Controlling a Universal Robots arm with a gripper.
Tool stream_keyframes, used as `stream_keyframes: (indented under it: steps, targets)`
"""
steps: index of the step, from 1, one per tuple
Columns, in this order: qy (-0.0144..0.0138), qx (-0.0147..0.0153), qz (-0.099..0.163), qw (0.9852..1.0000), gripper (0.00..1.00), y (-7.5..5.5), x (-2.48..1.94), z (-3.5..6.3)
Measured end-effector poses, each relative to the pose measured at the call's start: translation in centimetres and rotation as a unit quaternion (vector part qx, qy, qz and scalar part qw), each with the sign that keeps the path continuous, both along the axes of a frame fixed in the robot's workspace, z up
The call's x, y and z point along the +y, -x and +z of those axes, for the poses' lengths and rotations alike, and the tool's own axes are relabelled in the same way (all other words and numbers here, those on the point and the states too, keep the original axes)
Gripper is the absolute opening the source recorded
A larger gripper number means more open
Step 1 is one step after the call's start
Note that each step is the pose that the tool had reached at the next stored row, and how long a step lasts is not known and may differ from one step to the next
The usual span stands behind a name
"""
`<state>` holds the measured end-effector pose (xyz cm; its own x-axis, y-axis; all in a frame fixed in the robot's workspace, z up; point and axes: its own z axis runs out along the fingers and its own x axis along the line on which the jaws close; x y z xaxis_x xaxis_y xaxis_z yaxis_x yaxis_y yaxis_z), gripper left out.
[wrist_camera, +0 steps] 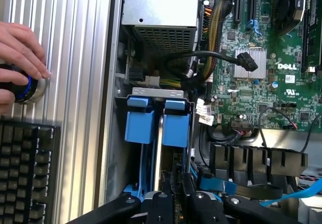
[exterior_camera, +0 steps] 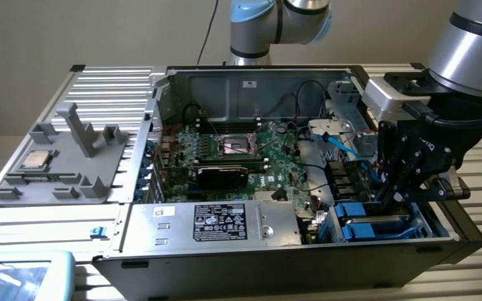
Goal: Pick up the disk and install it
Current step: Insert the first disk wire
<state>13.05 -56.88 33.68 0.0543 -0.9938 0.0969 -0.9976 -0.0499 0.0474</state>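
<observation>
Wrist view puts the gripper [wrist_camera: 176, 204] right down in the drive bay, fingers closed tight on the disk [wrist_camera: 160, 148], which stands on edge between two blue carriers [wrist_camera: 138, 126] with barely any side room. Farther off, the motherboard [wrist_camera: 261, 58]; a person's hand [wrist_camera: 20, 53] rests on a knob.

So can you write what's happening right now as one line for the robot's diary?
gripper: down in the drive bay | blue-framed silver-grey disk: upright in bay, at fingertips | person's hand: on blue-ringed knob | open black computer case
</observation>
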Motion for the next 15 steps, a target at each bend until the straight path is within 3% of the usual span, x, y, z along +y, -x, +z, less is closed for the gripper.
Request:
stream_keyframes:
  steps: [15]
  targets:
    - [0.0001,0.0,-0.001,1.0,0.17,0.0,0.13,-0.21]
